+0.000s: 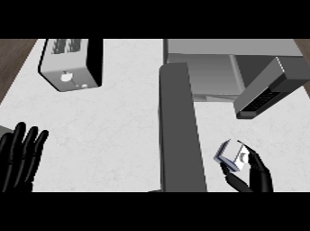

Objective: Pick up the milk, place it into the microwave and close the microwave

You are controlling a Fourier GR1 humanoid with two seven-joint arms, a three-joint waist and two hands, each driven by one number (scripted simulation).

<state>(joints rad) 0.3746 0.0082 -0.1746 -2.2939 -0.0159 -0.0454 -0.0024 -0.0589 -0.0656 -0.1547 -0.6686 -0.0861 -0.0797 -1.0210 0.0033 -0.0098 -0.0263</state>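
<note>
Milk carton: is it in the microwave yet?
Not yet. Done: the right hand has its fingers curled round the milk carton. The microwave stands open, its door swung out. Left: putting the milk inside and closing the door. The left hand rests open.

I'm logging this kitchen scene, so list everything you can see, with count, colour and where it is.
counter: one, white marbled, fills most of the view
toaster: one, silver and black, upper left of the counter
microwave: one, grey, upper right, standing open
microwave door: one, dark grey, swung out toward the robot down the middle
milk: one carton, white and bluish, lower right, held
floor: dark wood, showing at both upper corners
left robot hand: one, black, open, fingers up, resting lower left
right robot hand: one, black, lower right, curled round the milk
</note>
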